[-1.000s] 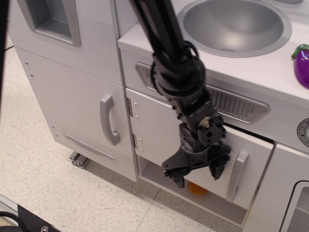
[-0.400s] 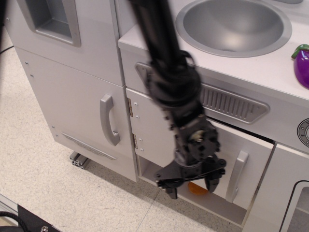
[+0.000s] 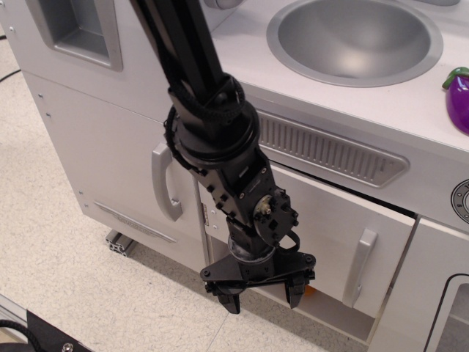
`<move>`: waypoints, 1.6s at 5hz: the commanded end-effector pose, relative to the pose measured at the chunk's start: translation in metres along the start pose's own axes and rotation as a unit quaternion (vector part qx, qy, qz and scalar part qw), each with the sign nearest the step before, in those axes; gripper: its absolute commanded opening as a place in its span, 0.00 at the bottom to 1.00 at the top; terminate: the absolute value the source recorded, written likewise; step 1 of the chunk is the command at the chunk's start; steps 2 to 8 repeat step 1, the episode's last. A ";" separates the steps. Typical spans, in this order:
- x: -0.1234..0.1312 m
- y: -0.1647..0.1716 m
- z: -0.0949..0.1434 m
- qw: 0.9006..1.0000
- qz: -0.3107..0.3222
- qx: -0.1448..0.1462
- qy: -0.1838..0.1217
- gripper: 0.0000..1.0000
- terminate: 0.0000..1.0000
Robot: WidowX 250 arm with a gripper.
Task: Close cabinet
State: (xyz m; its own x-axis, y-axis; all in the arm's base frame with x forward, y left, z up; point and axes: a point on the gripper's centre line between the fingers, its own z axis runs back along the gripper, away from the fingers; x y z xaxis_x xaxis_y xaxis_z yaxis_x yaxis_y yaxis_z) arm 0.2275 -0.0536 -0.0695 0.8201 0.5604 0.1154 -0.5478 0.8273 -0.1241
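The white cabinet door [image 3: 333, 231] under the sink counter stands slightly ajar, with a dark gap along its top right edge. Its small grey vertical handle [image 3: 360, 266] is at the right. Its upper hinge is hidden behind my arm. My black gripper [image 3: 261, 295] hangs in front of the door's lower left part, fingers pointing down and spread apart, holding nothing. It is left of the handle and apart from it. A bit of orange [image 3: 310, 290] shows in the opening below the door.
A taller narrow white door with a larger grey handle [image 3: 165, 182] is to the left. A grey sink bowl [image 3: 354, 39] and a purple toy eggplant [image 3: 459, 97] sit on the counter. A black-outlined oven panel [image 3: 448, 315] is at the right. A tiled floor [image 3: 73, 286] lies below.
My arm and gripper have swung left and a little lower, away from the door handle. The door looks about as ajar as before.
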 end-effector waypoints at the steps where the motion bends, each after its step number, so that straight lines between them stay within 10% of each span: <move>1: 0.013 -0.008 0.018 1.000 0.000 -0.020 -0.019 1.00 1.00; 8: 0.013 -0.008 0.018 1.000 0.000 -0.020 -0.019 1.00 1.00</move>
